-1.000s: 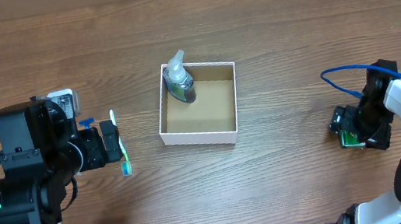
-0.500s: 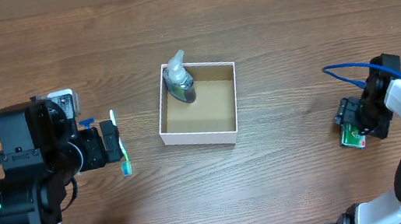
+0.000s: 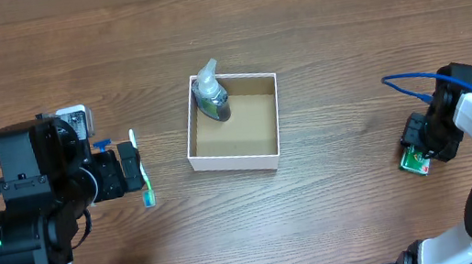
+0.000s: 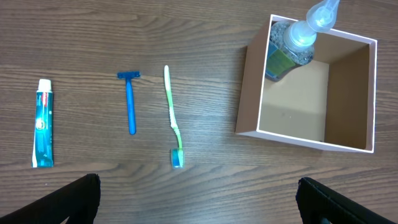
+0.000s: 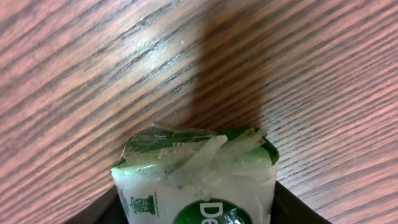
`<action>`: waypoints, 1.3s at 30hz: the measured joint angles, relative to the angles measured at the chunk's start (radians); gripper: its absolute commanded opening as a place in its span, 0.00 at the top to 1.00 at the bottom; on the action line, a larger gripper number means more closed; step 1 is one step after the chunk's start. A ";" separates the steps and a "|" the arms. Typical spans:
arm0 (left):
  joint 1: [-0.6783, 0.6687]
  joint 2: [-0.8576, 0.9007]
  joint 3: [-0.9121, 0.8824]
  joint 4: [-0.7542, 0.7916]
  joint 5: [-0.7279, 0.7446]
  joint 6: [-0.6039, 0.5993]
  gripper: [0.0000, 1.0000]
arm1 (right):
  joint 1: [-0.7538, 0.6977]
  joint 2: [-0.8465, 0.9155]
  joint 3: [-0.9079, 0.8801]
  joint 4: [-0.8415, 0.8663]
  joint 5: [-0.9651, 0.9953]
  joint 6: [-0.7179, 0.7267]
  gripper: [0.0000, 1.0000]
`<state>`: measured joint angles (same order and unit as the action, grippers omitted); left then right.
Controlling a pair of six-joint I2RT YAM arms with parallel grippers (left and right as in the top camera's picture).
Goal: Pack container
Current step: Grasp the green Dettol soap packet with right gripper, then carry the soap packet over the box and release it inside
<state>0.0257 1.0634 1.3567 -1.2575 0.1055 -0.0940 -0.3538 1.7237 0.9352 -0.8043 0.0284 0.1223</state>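
A brown wood-grain table fills every view. The small square white-walled box with a cardboard floor sits mouth up ahead of the left claw, square with no long axis, edges slightly skewed.

Packing looks barely begun. Only a clear soap bottle leans in its far corner. A green toothbrush, blue razor and toothpaste tube lie before the wide-open left claw. Well away, the right claw pinches a green-and-white sachet.

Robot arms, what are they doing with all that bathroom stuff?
They are packing toiletries into the container. Only the soap bottle is inside so far, leaning in a corner. The left claw hangs open by a toothbrush, a razor and a toothpaste tube lying on the table beside the container. Far on the other side, the right claw looks closed around a green packet down at the table.
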 measured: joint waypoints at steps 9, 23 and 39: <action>0.000 0.000 0.000 0.000 0.000 0.000 0.00 | 0.023 -0.028 0.168 -0.130 -0.121 0.049 0.96; 0.000 0.000 0.000 0.000 0.000 0.000 0.00 | 0.621 -0.325 0.546 -0.170 -0.132 0.155 0.96; 0.000 0.000 0.000 0.000 0.000 0.000 0.00 | 0.904 0.089 0.546 0.041 -0.091 0.310 0.96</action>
<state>0.0257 1.0634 1.3567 -1.2579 0.1055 -0.0940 0.5503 1.8130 1.4807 -0.7631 -0.0628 0.4324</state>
